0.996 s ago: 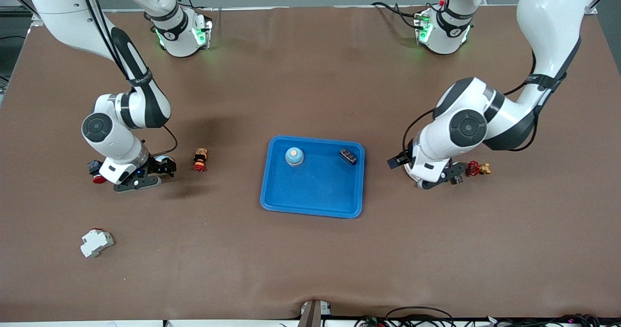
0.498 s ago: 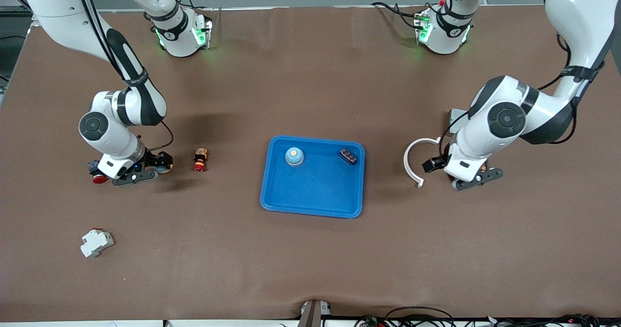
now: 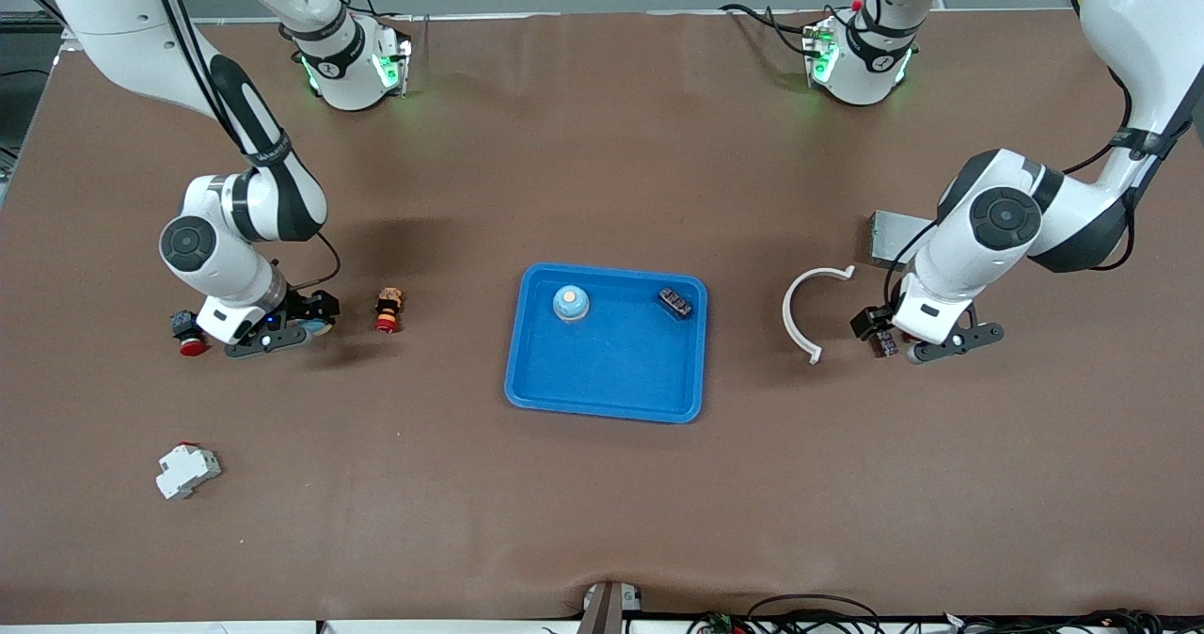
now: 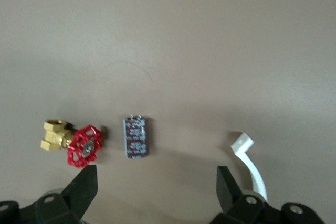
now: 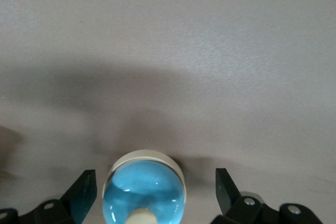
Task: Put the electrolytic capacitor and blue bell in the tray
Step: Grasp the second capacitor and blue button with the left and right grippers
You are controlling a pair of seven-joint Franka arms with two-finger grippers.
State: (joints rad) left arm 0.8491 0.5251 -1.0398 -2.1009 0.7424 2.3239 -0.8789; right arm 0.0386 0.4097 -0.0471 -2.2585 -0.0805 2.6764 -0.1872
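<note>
The blue tray point(image 3: 602, 385) lies mid-table. In it sit a blue bell point(image 3: 570, 303) with a pale knob and a small dark part point(image 3: 674, 303). Toward the right arm's end, a second blue bell point(image 5: 144, 195) point(image 3: 317, 326) stands on the table between the open fingers of my right gripper point(image 5: 155, 198) point(image 3: 273, 338), untouched. Toward the left arm's end, a dark electrolytic capacitor point(image 4: 136, 137) point(image 3: 884, 340) lies on the table just ahead of my open left gripper point(image 4: 155, 190) point(image 3: 931, 344), with nothing between the fingers.
A red-handled brass valve point(image 4: 84, 146) lies beside the capacitor. A white curved piece point(image 3: 800, 314) lies between it and the tray. A grey metal box point(image 3: 894, 236), a red button part point(image 3: 191, 344), an orange-red part point(image 3: 387, 309) and a white breaker point(image 3: 187, 470) also lie about.
The left arm has swung away from the tray toward its own end of the table, uncovering the white curved piece and the grey box. The right arm has barely shifted.
</note>
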